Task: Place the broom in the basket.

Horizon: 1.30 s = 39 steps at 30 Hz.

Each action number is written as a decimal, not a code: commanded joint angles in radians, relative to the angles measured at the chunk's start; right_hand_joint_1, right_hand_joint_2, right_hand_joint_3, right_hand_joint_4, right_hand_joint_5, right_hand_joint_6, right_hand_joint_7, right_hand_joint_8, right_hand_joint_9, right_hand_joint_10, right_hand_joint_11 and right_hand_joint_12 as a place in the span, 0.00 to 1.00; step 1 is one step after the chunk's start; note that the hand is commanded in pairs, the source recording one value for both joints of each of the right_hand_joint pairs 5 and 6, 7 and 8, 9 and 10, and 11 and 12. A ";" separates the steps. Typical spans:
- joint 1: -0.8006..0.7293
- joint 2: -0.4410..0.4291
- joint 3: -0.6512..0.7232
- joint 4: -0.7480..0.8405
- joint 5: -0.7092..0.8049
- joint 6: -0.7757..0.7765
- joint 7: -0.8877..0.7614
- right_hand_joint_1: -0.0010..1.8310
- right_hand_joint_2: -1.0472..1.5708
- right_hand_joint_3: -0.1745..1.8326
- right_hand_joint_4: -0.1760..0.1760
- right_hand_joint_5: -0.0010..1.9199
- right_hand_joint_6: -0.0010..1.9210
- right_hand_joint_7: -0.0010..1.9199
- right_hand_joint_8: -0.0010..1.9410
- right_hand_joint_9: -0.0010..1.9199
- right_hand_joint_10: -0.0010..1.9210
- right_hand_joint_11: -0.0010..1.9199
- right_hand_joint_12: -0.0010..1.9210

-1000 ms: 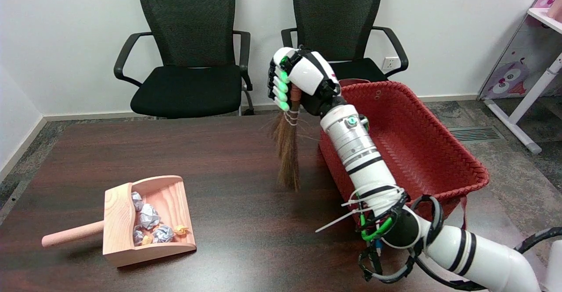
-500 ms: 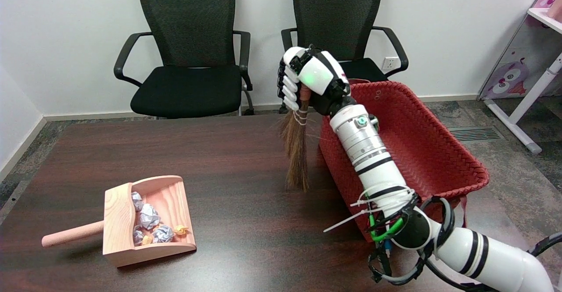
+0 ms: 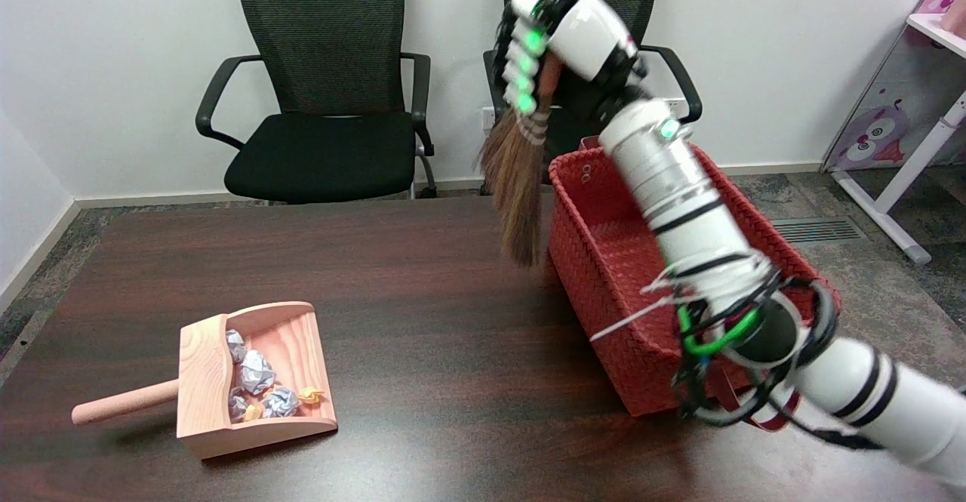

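Observation:
My right hand (image 3: 562,38) is raised high in the air, gripping the handle of a small straw broom (image 3: 517,185). The brown bristles hang down, their tips clear of the table and just left of the red woven basket (image 3: 604,283). The basket stands at the table's right side, open at the top. My forearm crosses over its rim and hides part of its inside. The broom handle is mostly hidden inside my fist.
A wooden dustpan (image 3: 249,377) with crumpled paper balls lies at the front left of the dark table (image 3: 392,321). Two black office chairs (image 3: 324,109) stand behind the table. A white shelf frame (image 3: 921,132) stands at the far right.
My right hand has lifted the broom well up and a little to the right, so the bristles now hang above the table beside the basket's left wall.

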 commanded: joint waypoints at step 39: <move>-0.232 0.458 -0.066 0.330 -0.287 -0.374 0.542 0.46 0.69 0.86 0.52 1.00 1.00 1.00 0.99 1.00 1.00 1.00 1.00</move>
